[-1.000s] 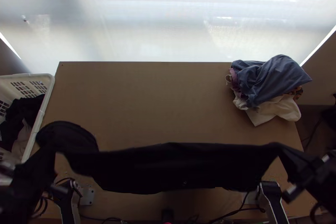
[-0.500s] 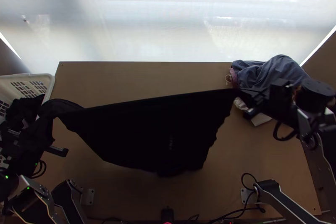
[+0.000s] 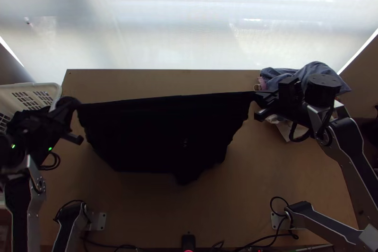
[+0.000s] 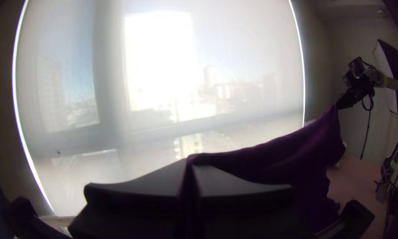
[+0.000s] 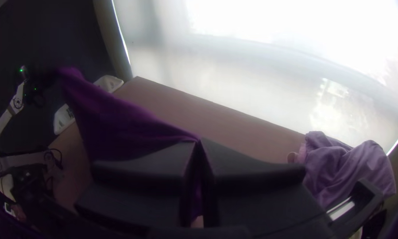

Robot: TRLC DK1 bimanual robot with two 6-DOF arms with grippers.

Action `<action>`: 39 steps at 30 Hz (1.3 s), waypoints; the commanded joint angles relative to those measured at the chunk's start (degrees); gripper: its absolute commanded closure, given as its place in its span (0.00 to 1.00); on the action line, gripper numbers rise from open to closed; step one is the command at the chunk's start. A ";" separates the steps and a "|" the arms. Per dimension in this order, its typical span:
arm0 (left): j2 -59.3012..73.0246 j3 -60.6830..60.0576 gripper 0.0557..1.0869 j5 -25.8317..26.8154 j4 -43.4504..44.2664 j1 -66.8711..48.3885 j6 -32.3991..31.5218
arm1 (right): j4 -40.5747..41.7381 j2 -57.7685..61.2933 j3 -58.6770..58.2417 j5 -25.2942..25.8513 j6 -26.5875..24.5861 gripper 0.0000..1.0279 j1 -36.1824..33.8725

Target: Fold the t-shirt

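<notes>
Black cloth, the t-shirt (image 3: 165, 134), hangs between the left gripper (image 3: 73, 109) and the right gripper (image 3: 256, 95), its upper edge drawn nearly straight from one to the other. The left gripper's fingers (image 4: 150, 181) are pressed together on a bit of the shirt, which runs off from their tips towards the right gripper. The right gripper likewise pinches the shirt's other upper end, the cloth coming out at its fingertips. Between the two, the shirt drops in a broad sheet on the arm-base side of them, with a ragged lower edge and a small point sticking out; how many layers it has, I cannot tell.

Near the left gripper, at the side of the wooden table (image 3: 141, 82), stands a white plastic basket (image 3: 58, 92) with dark cloth in it. Near the right gripper, on its outer side, lies a bunched blue-grey garment (image 3: 307, 73), with a white cloth (image 3: 283, 130) partly under the arm.
</notes>
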 commanded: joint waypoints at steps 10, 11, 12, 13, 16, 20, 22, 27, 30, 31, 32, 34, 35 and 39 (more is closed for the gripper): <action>37.35 9.37 0.97 -17.67 7.22 -18.58 6.38 | 6.74 10.12 0.30 4.51 -4.57 0.97 0.59; 39.63 10.34 0.97 -19.08 8.72 -18.76 6.82 | 8.59 11.17 0.39 5.66 -4.75 0.97 0.06; 42.18 12.19 0.97 -20.13 8.81 -18.93 7.09 | 10.17 12.32 0.65 6.89 -4.92 0.97 -0.65; 44.90 14.21 0.97 -21.01 8.54 -18.93 7.09 | 11.58 13.81 1.27 7.50 -4.92 0.97 -1.35; 51.76 19.66 0.97 -24.18 9.24 -18.84 7.35 | 13.86 19.35 4.61 8.91 -5.63 0.97 -3.19; 58.70 27.39 0.97 -27.78 8.72 -19.02 7.44 | 15.62 26.91 9.00 11.02 -7.56 0.97 -4.86; 61.25 29.85 0.97 -29.10 8.72 -19.37 7.96 | 16.59 30.33 10.76 11.98 -8.26 0.97 -5.30; 66.17 35.30 0.97 -31.30 8.72 -20.78 8.40 | 19.23 38.77 15.68 15.94 -10.11 0.97 -6.45; 69.69 36.44 0.94 -32.88 9.51 -22.62 10.95 | 19.31 43.08 17.88 15.94 -11.25 0.97 -6.36; 70.83 37.15 0.94 -33.41 9.60 -22.80 10.95 | 19.31 44.31 18.41 16.11 -11.69 0.97 -6.18; 71.97 38.03 0.94 -33.93 9.60 -22.89 10.60 | 19.31 45.72 19.29 16.38 -12.22 0.97 -6.01; 73.56 39.08 0.84 -34.37 9.51 -22.97 9.63 | 19.14 47.74 20.34 16.82 -12.66 0.87 -6.01; 74.17 39.26 0.59 -34.55 9.33 -23.15 9.63 | 18.87 48.35 20.69 16.99 -12.66 0.75 -5.92; 75.58 39.08 0.07 -35.60 8.63 -23.77 10.34 | 16.15 50.11 22.45 18.58 -12.66 0.23 -5.48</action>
